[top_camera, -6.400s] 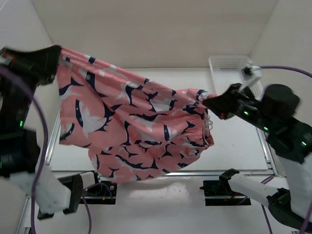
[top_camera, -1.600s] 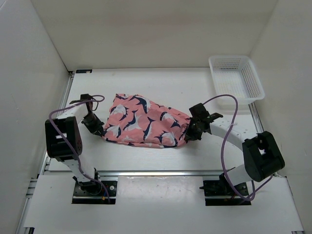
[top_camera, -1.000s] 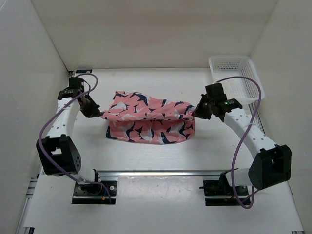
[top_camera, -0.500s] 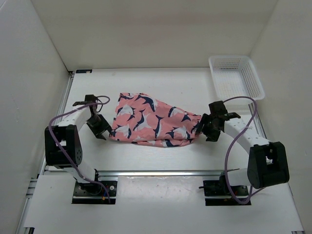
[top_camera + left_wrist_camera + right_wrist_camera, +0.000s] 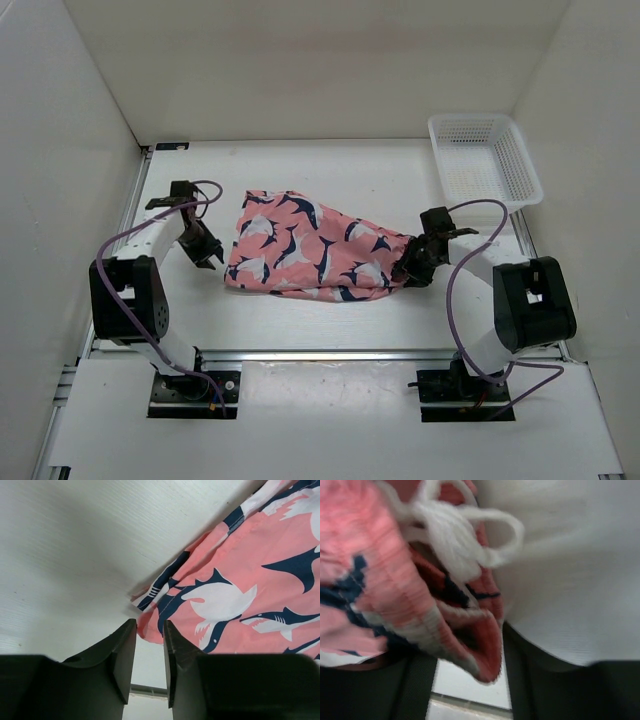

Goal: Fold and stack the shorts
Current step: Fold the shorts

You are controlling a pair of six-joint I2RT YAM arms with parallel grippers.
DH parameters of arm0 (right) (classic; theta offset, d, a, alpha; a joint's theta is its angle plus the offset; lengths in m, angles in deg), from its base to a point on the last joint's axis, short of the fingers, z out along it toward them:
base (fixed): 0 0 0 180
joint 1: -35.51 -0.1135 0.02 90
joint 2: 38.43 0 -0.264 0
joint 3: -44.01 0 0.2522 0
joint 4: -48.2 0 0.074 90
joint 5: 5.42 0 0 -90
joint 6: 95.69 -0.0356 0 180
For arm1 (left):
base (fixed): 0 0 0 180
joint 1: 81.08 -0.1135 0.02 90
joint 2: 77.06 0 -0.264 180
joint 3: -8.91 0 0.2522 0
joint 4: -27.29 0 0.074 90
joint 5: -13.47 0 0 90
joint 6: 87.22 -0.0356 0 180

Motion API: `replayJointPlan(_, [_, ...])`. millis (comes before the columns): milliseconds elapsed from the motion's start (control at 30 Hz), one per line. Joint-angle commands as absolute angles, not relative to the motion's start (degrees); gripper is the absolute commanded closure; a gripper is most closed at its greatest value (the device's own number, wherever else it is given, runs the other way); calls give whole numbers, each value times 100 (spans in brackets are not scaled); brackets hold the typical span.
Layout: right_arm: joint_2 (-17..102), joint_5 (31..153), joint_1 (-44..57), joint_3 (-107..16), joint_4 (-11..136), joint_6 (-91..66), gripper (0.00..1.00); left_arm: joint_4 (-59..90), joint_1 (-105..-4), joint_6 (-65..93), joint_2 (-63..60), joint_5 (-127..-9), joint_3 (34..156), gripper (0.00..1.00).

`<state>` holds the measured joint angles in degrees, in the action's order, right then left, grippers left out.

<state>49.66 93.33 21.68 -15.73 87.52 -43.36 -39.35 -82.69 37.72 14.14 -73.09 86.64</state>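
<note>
— While the shorts [image 5: 315, 255] lie rumpled on the middle of the table [image 5: 400, 190], what do we see at the left gripper [image 5: 207, 252]?
— We see its fingers slightly parted and empty, just beside the hem corner [image 5: 150, 597]. The right gripper [image 5: 413, 265] has the waistband [image 5: 420, 605] between its fingers; whether it clamps, we cannot tell.

White walls [image 5: 300, 60], white table [image 5: 330, 170], even light

Coral-pink, shark-printed shorts [image 5: 315, 258] lie flat and rumpled, drawstring end rightward.
</note>
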Motion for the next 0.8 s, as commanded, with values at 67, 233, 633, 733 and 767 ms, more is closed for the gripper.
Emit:
replayJointPlan(67, [5174,9276,2144,-1493,8445,-4331,81,-3815,-8284,3671,1513,-7399,8491,63])
replayJointPlan(233, [4955,8846,2144,-1440,8630,-4172,100,-3701,-8231,3618,1567,-7231,8262,49])
replayJointPlan(633, [4787,8722,2092,-1378,8745,-4014,100,-3454,-7748,3618,1609,-6985,8006,0])
replayJointPlan(733, [4787,8722,2092,-1431,8745,-4014,100,-3402,-7529,3679,1856,-6985,8007,1])
replayJointPlan(767, [4787,8722,2092,-1483,8797,-4014,100,-3350,-7467,3680,1917,-6985,8007,8])
